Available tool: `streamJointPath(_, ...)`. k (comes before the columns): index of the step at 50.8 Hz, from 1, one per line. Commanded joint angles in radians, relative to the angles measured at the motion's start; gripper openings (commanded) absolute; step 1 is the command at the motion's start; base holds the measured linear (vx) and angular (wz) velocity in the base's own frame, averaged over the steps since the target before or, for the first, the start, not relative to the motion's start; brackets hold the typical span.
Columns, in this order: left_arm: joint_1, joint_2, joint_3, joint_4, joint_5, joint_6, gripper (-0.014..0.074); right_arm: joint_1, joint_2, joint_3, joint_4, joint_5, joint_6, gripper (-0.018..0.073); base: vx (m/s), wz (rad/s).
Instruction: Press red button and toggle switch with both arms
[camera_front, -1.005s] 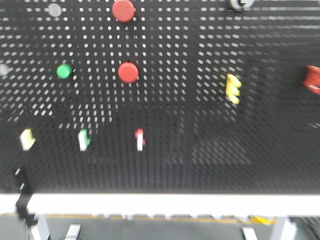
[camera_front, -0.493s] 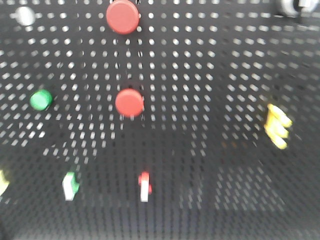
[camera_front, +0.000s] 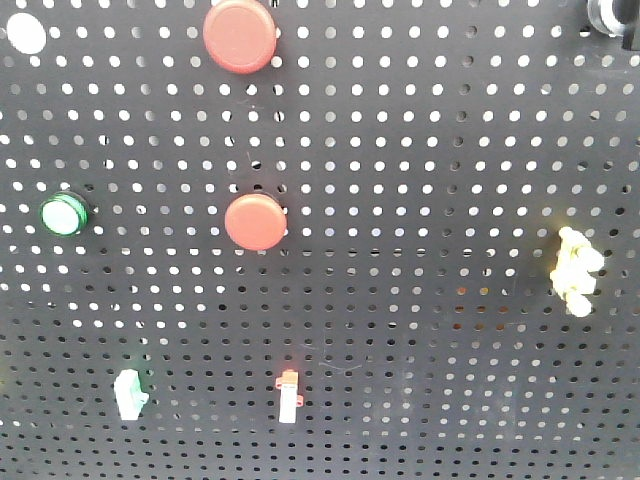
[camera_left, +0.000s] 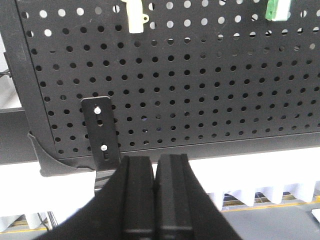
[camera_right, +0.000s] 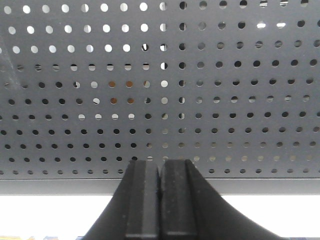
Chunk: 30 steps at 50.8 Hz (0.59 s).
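Left gripper (camera_left: 155, 167): jaws were pressed together, nothing between them, facing the pegboard's (camera_left: 200, 90) lower edge beside a black bracket (camera_left: 102, 132). Right gripper (camera_right: 160, 170): same, jaws together, facing bare board. In the front view the red button (camera_front: 255, 221) sat mid-board with the upper red button (camera_front: 239, 35) above it. The red switch (camera_front: 288, 393) was below, and the green switch (camera_front: 130, 394) was level with it toward the picture's left.

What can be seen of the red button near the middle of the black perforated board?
The middle red button is a round, smooth cap, plastic by its look, plain red with no marking. It sits on the black pegboard, face toward the camera, left of centre. An upper red button is above it, a green button to its left, a small red switch below. Only the board touches it.
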Motion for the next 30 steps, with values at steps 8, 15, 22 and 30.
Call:
streamJointPath(8,-0.001,-0.015,0.030,0.016,-0.259,0.024,0.0002,-0.007,-0.016,0.006,-0.010,-0.162,0.001,-0.0003,0.00,0.00)
streamJointPath(15,-0.001,-0.012,-0.038,0.017,-0.540,-0.006,0.0002,-0.005,-0.015,-0.067,-0.005,-0.319,0.017,-0.0003,0.00,0.00)
streamJointPath(22,-0.002,0.055,-0.237,0.021,-0.380,-0.003,0.0002,-0.005,0.045,-0.313,-0.020,-0.218,0.018,-0.0003,0.00,0.00)
streamJointPath(30,-0.002,0.338,-0.596,0.028,-0.159,0.081,0.0002,-0.005,0.290,-0.714,-0.065,-0.036,-0.060,-0.0003,0.00,0.00)
